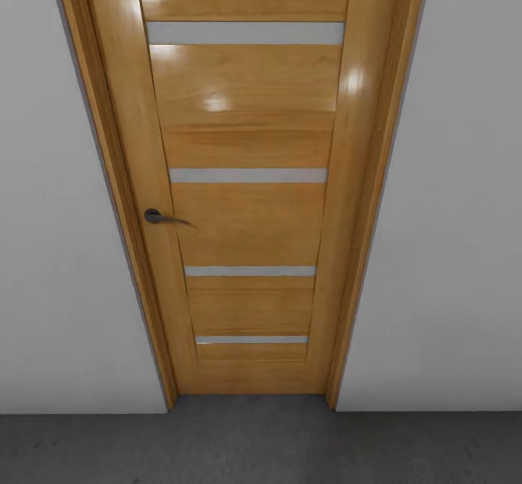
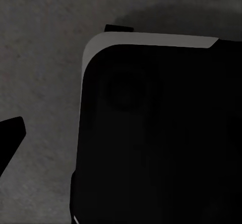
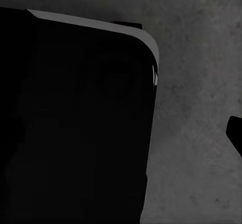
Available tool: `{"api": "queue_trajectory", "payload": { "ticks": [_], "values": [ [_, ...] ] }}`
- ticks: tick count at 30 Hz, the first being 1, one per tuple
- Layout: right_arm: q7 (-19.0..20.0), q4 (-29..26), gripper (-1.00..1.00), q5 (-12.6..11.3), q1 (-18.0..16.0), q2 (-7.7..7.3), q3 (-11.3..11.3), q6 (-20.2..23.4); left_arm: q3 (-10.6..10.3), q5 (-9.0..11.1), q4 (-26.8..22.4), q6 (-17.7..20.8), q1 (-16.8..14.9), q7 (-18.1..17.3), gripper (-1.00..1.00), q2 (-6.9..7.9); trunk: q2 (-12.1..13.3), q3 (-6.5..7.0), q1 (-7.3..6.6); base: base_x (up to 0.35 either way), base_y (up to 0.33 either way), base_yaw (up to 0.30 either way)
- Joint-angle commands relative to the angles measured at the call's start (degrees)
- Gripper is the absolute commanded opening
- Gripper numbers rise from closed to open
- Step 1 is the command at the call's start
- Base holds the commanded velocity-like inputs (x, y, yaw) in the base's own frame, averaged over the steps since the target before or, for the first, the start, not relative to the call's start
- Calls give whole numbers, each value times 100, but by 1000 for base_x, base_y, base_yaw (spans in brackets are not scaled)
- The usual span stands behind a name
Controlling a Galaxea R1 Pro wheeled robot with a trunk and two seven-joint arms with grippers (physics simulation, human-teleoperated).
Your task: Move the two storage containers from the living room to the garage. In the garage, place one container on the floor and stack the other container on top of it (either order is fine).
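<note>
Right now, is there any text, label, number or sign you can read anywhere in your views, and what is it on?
None: no readable text in any view.
The slatted wood door carries no lettering or number; its dark handle is unmarked.
The white walls bear no sign.
The grey concrete floor has no markings.
The dark robot body seen from the wrist cameras shows no label.

Big black base [image 2: 161, 138] with rounded corners and a thin grey edge along the top. Faint round ring shape pressed into the dark top. Small black pointed finger tip [image 2: 11, 136] poking in, plain and smooth.
</note>
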Motion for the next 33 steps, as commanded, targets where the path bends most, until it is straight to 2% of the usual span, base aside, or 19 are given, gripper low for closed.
{"api": "queue_trajectory", "payload": {
  "ticks": [1, 9, 22, 33],
  "values": [
    [1, 6, 100, 13, -1, -2, 40, -20, 0, 51, -3, -10, 1, 0, 100, -2, -2, -4, 0, 0, 0, -3],
    [1, 6, 100, 15, -1, -2, 47, -21, 2, 51, -3, -10, 1, 0, 100, -5, -2, -4, 0, 26, 28, -1],
    [1, 6, 100, 1, -4, 5, 43, -6, 1, 51, -3, -10, 1, 0, 100, -6, -2, -4, 0, 117, 230, 0],
    [1, 6, 100, 0, -5, 6, 48, -5, 2, 51, -12, -10, 1, 0, 100, -6, -2, -4, 0, 11, 34, 0]
  ]
}}
